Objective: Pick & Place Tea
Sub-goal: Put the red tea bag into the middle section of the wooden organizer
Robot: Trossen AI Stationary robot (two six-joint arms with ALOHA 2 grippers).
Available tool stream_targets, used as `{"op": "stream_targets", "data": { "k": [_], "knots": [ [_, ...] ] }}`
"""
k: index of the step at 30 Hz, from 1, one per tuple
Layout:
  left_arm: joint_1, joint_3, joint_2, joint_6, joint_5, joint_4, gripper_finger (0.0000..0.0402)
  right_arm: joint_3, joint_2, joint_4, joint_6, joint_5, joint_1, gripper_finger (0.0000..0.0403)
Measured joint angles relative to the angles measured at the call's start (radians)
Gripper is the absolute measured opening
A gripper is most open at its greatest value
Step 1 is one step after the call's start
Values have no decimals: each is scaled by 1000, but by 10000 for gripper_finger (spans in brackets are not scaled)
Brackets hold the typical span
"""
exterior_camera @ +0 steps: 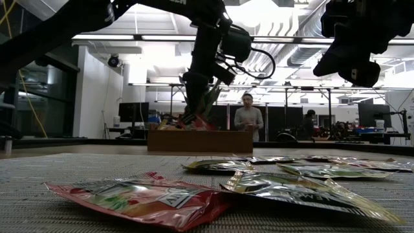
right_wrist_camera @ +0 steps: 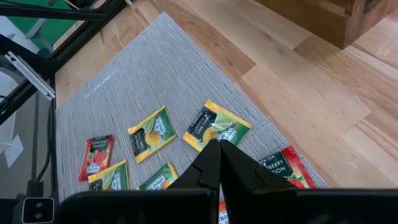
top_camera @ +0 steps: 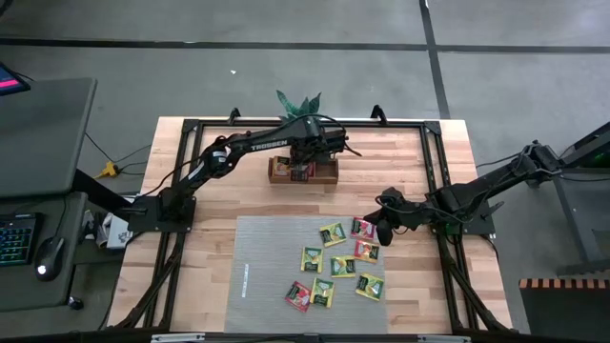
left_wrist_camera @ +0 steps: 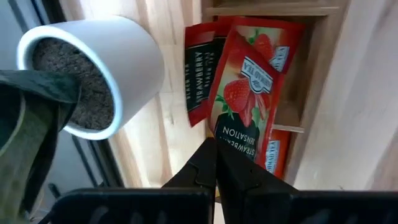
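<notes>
The left gripper (left_wrist_camera: 216, 163) is clamped on a red strawberry sachet (left_wrist_camera: 245, 106) (label visible) above the wooden tray (top_camera: 303, 172); the right gripper (right_wrist_camera: 219, 163) is closed empty over the mat's (top_camera: 262, 276) right edge.

You see left arm (top_camera: 250, 148), upper centre of high view: matte black links, white TROSSEN lettering, black cable loops near wrist. Right arm (top_camera: 496, 181), right edge: same black finish. Your wrist views: dark wedge-shaped fingers (left_wrist_camera: 205, 171).
</notes>
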Motion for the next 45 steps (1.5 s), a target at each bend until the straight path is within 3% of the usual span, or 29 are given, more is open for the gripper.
{"op": "stream_targets", "data": {
  "k": [9,21,30,38,45],
  "knots": [
    [-7,0,0,2,-3,1,9,0,0,0,-1,-10,0,0],
    [-7,0,0,-14,-85,0,145,0,0,-1,-6,-14,0,0],
    [-6,31,-48,-39,-157,4,165,0,0,-1,-6,-32,0,0],
    [-5,25,-161,-268,39,3,166,0,1,50,-105,-72,-9,0],
    [-7,28,-347,-389,59,90,166,1,8,142,-239,-148,-147,0]
  ]
}}
